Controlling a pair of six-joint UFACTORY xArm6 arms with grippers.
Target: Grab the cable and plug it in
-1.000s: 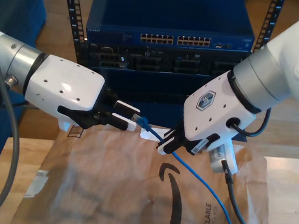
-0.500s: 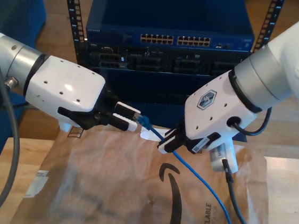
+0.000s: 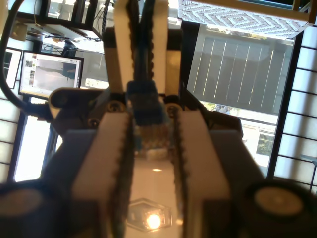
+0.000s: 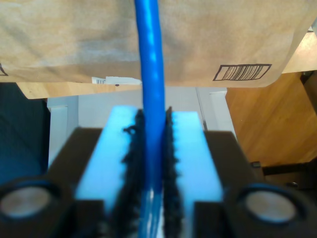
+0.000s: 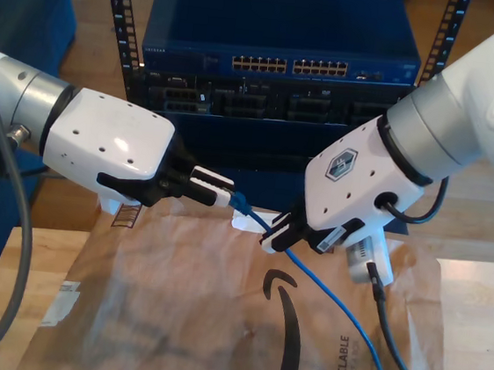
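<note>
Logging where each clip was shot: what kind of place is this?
Probably a lab or workshop bench set up for network-cabling practice. A rack holds a blue network switch with rows of ports, a wooden table bears a brown paper mailer, and a monitor stands nearby.

Cable (image 4: 151, 99) pinched in my second claw (image 4: 152, 163).

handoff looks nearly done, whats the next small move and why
Probably open my second gripper. My first gripper already pinches the plug of the cable, while my second clamps the cord just behind it, so releasing would free the plug end toward the switch.
</note>
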